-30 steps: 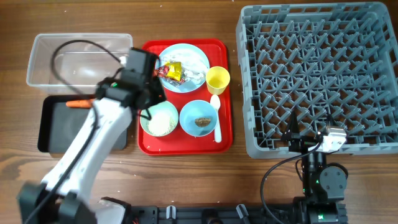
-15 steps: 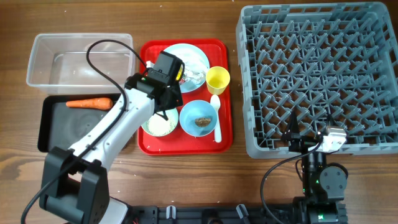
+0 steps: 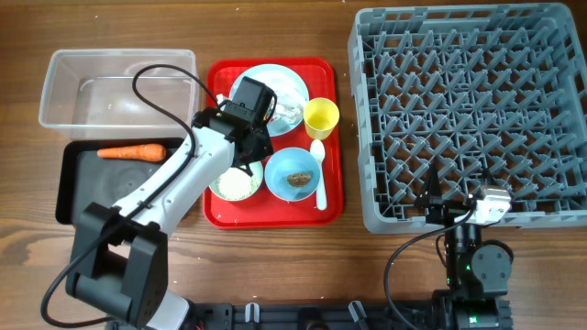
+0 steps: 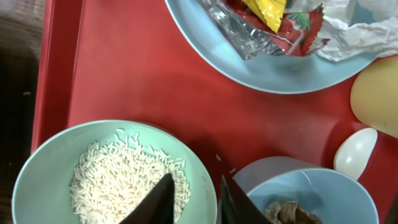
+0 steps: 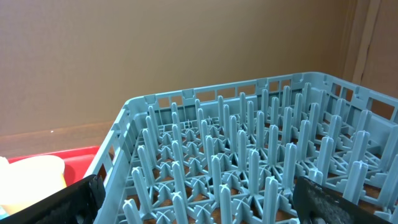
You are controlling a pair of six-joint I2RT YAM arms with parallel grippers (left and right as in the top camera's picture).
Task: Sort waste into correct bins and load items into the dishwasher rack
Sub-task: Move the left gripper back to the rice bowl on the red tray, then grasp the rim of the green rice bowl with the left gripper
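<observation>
Wooden table (image 3: pixel 275 261), orange carrot (image 3: pixel 131 152) in black tray (image 3: pixel 81 191), long axis left-right

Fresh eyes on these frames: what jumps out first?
The big grey dishwasher rack fills the right side of the table, with nothing loaded in it. In the middle, the left gripper hangs over the crowded red tray, fingers apart astride the rim of the rice bowl. At far left, an orange carrot lies in the black tray.
</observation>
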